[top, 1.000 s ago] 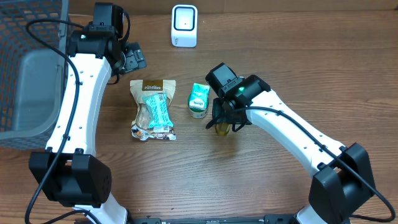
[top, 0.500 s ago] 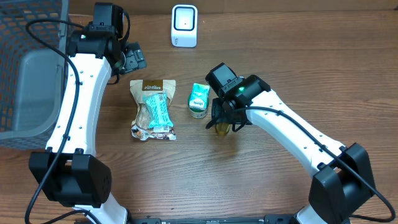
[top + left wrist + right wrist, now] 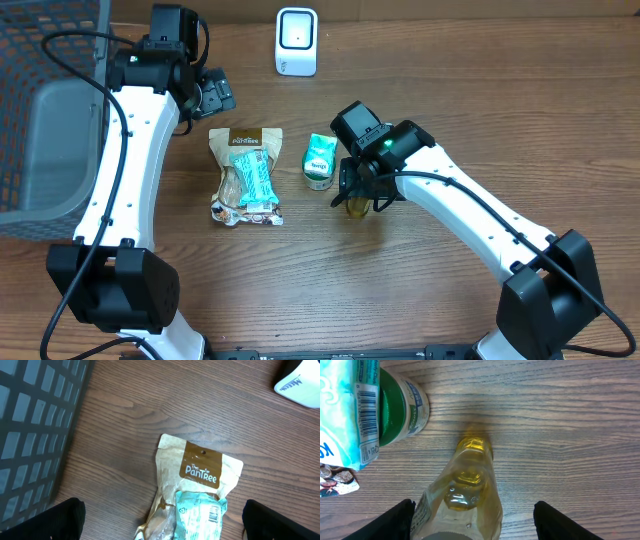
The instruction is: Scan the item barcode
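A small bottle of yellow liquid (image 3: pixel 468 485) stands on the wood table between the fingers of my right gripper (image 3: pixel 479 525). The jaws are open: the left finger (image 3: pixel 395 520) is close beside the label and the right finger (image 3: pixel 570 520) is well clear. From overhead the bottle (image 3: pixel 356 208) peeks out under the right gripper (image 3: pixel 358 195). The white scanner (image 3: pixel 297 41) sits at the back centre. My left gripper (image 3: pixel 165 522) hovers wide open above the top of a brown snack bag (image 3: pixel 197 477), holding nothing.
A teal package with a barcode (image 3: pixel 345 415) leans on a green-lidded jar (image 3: pixel 402 407) just left of the bottle. The snack bag (image 3: pixel 245 176) lies mid-table. A dark mesh basket (image 3: pixel 40 110) fills the left edge. The scanner's corner (image 3: pixel 300 382) shows in the left wrist view.
The right gripper's jaws have spread a little wider around the bottle. Both arms and all the items stay where they were.
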